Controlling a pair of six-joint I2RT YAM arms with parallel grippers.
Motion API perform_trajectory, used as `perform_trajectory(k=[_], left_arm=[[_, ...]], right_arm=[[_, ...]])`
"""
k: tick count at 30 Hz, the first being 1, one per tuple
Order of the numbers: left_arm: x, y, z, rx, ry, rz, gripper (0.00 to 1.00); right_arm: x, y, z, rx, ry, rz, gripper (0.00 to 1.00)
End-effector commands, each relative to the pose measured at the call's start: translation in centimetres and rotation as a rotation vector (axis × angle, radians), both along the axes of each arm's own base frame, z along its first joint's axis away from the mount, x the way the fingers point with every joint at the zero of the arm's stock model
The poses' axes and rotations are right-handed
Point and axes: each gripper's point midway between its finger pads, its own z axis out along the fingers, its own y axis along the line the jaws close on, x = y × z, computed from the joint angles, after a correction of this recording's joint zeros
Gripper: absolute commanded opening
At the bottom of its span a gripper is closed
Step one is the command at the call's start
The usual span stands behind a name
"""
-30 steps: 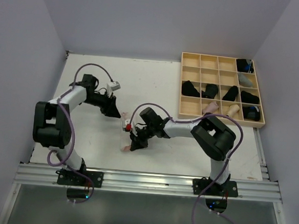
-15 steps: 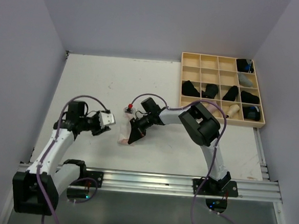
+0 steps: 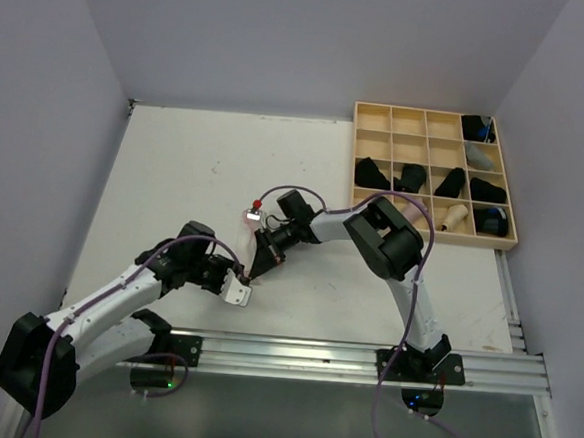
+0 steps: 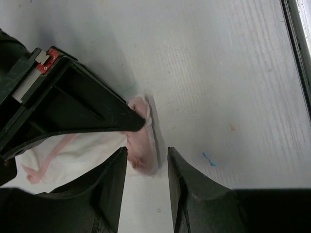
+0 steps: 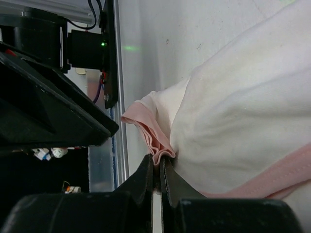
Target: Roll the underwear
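The whitish underwear (image 4: 92,153) with pink edging lies bunched on the white table. My right gripper (image 5: 161,164) is shut on its folded pink edge (image 5: 150,131), and the white cloth (image 5: 238,107) spreads out beyond the fingers. My left gripper (image 4: 146,160) is open and low over the table, with the garment's pink end (image 4: 141,143) just between its fingertips. In the top view the two grippers meet tip to tip, left (image 3: 236,275) and right (image 3: 260,262), and they hide part of the garment.
A pale wooden grid tray (image 3: 425,110) stands at the back right with several black rolls (image 3: 371,172) in its compartments. The metal rail (image 3: 293,354) runs along the near table edge, just in front of my left gripper.
My left arm has swung from the left side down to the near edge and now faces the garment. My right gripper still grips the cloth and has shifted slightly back.
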Motion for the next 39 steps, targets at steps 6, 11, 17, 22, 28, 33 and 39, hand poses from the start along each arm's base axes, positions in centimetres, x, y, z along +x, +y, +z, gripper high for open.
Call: perform_trajectory(k=[6,11,17,22,28,33,39], left_arm=[[3.0,-0.9,-2.0,0.082,-0.069,0.064,0.43],[3.5,0.1,-3.9,0.153,-0.052,0.116,0.41],[1.8,0.2,-4.1,0.180,0.020,0.039,0.07],[-1.7,0.9,-4.3,0.233,0.174,-0.066,0.00],[-3.8,1.5,-4.1,0.318,0.385,-0.079,0.00],[-5.1,0.7,-4.7,0.367,0.671,0.012,0.00],[-3.5,0.3,-6.5,0.390,0.995,0.180,0.00]], right_arm=[[1.0,-1.0,-3.9,-0.079,0.007,-0.045,0.00],[0.9,-1.2,-3.9,-0.082,0.012,-0.023,0.00],[1.5,-1.0,-3.4,-0.086,0.005,-0.031,0.14],[6.8,-1.1,0.8,-0.054,-0.077,-0.101,0.51],[13.5,-3.5,8.6,-0.005,-0.411,-0.096,0.68],[14.6,-6.1,12.6,-0.004,-0.653,-0.101,0.65],[10.3,-10.2,15.8,-0.004,-0.844,-0.086,0.39]])
